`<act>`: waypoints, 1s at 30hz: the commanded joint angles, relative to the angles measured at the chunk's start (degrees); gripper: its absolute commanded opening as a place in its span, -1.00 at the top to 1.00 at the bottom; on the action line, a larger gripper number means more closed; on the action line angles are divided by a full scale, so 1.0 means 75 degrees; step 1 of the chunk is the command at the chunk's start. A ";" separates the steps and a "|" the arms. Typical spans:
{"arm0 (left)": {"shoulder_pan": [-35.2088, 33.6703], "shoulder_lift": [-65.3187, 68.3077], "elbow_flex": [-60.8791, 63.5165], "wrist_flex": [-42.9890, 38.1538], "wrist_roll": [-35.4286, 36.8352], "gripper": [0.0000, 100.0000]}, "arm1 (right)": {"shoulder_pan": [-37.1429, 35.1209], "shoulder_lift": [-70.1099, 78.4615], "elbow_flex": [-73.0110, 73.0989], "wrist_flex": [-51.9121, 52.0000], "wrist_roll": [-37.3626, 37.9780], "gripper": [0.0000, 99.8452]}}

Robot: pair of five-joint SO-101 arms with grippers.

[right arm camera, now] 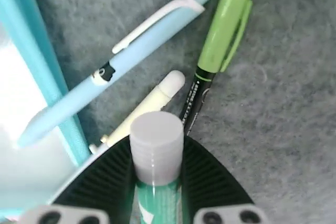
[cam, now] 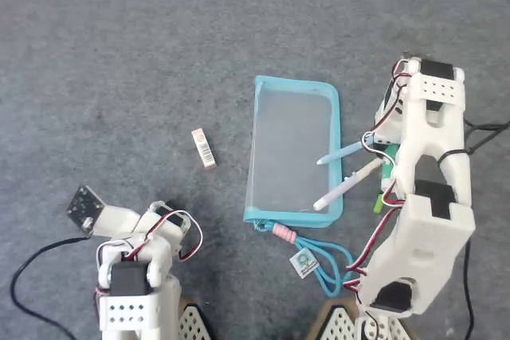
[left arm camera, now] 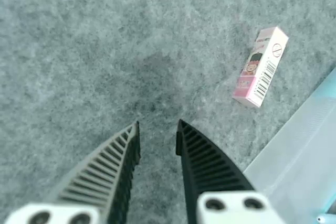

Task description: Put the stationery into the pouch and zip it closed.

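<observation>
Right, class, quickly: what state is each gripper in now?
Left gripper: open, holding nothing.
Right gripper: shut on the glue stick.

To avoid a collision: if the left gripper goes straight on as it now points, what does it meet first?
Likely the bare grey mat: the left gripper aims at it, the pink box lying aside. Depth is unclear.

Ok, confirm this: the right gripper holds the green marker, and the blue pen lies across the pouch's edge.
No: the right gripper holds a white-capped glue stick; the green marker lies on the carpet, per the right wrist view. Rest stands.
</observation>
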 commanded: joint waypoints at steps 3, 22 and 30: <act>-0.0070 0.0012 -0.0100 -0.0070 -0.0082 0.78 | -0.0076 -0.0205 -0.0363 -0.0592 0.0410 0.96; -0.0059 0.0012 -0.0100 -0.0070 -0.0082 0.78 | -0.1635 -0.3382 0.3599 -0.2913 0.1911 0.36; -0.0070 0.0012 -0.0100 -0.0070 -0.0082 0.78 | -0.1928 -0.6699 0.6318 -0.4366 0.1618 0.38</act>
